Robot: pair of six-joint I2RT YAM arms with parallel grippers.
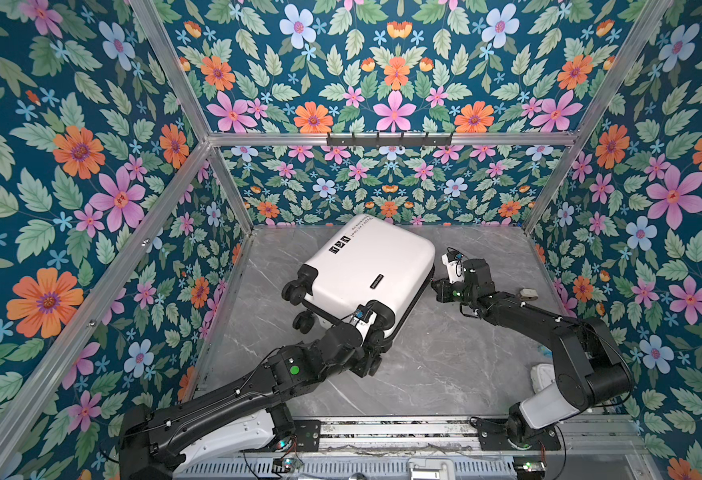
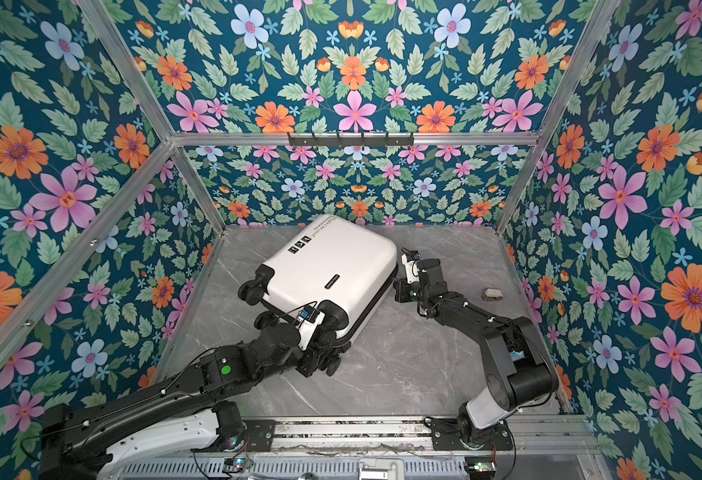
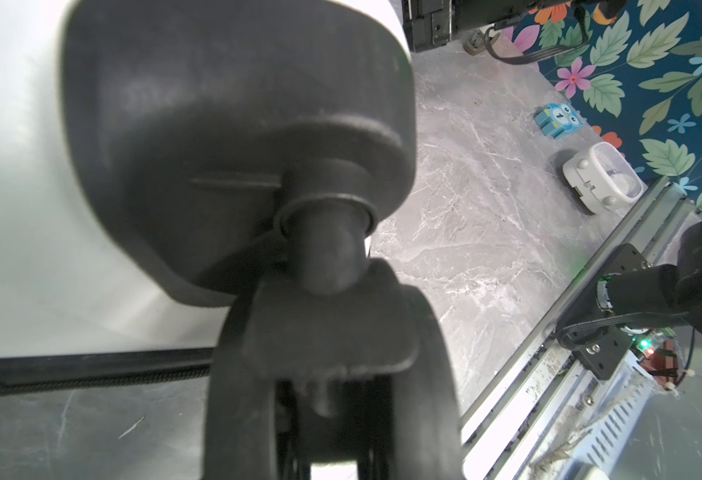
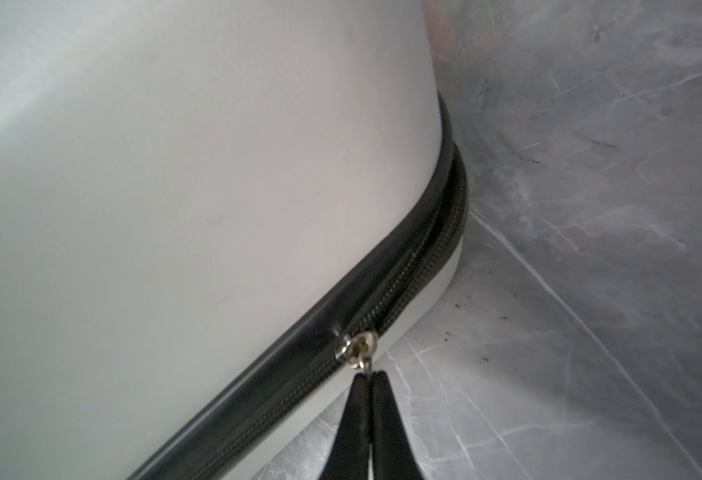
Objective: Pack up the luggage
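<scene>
Right gripper (image 4: 369,376), jaws pressed together on the small metal zip pull (image 4: 367,365) that hangs from the slider (image 4: 359,347); the slider sits on the black zip (image 4: 424,257) along the seam of the luggage (image 4: 174,187), just short of a rounded corner, and past it the two rows of teeth look parted. Left gripper (image 1: 372,351), low against the near corner of the case beside a black wheel (image 3: 432,395); its wrist view is filled by that wheel and its corner housing, the fingers are hidden, but they are part open, most likely clamped on the wheel. The luggage, a white hard shell with its lid down, lies flat and skewed on the grey marbled table (image 1: 445,365); in both top views (image 1: 374,266) (image 2: 332,257) it is towards the back and middle, one corner close to the rear wall, wheels facing left and front. Outward, towards the right side of the table: a blue owl-faced block (image 3: 559,118), a white box with a clear lid (image 3: 601,178) near it, and, well apart from both, a small grey object (image 1: 528,295)
</scene>
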